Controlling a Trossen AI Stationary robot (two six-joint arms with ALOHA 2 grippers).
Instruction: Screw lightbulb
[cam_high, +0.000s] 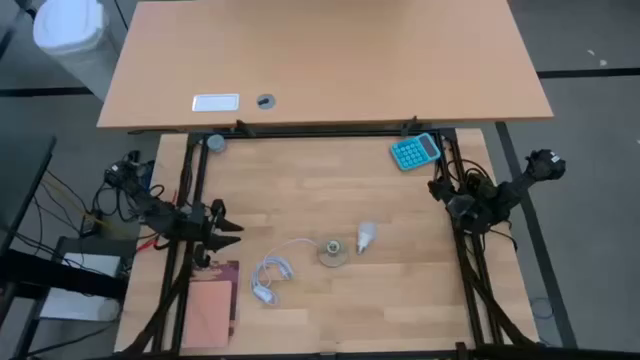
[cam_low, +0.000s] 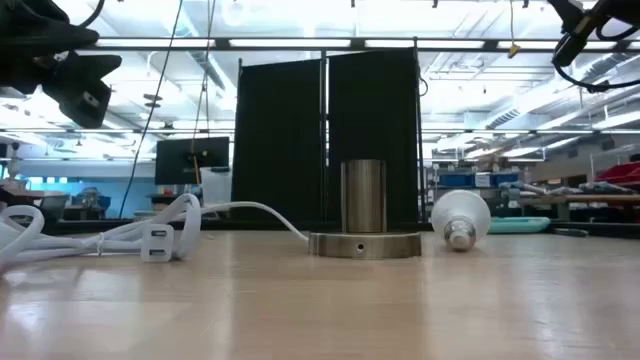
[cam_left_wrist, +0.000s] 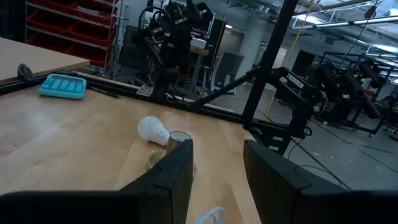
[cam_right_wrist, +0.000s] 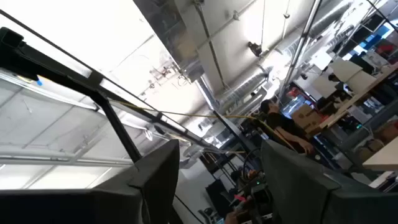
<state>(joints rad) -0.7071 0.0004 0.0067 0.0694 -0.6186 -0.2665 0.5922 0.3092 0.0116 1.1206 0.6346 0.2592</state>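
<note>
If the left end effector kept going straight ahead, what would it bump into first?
Probably the socket: the left wrist view shows it straight ahead of the open left end effector, with the lightbulb lying just beyond and a little to one side. Depth is hard to judge.

The left arm sits at the left edge of the table (cam_high: 300, 210), folded low over the frame rail, its wrist turned inward toward the middle of the table. The left gripper (cam_high: 228, 228) hangs just inside that edge, above the tabletop, fingers (cam_left_wrist: 180, 165) parted with a clear gap between them and holding nothing.

The right arm sits at the right edge of the table, also folded over its rail. The right gripper (cam_high: 441, 186) lies at that edge and seems tipped upward, since its wrist view looks toward the ceiling. Its fingers (cam_right_wrist: 158, 171) stand apart as well, empty. Both grippers stay well clear of the table's middle.
</note>
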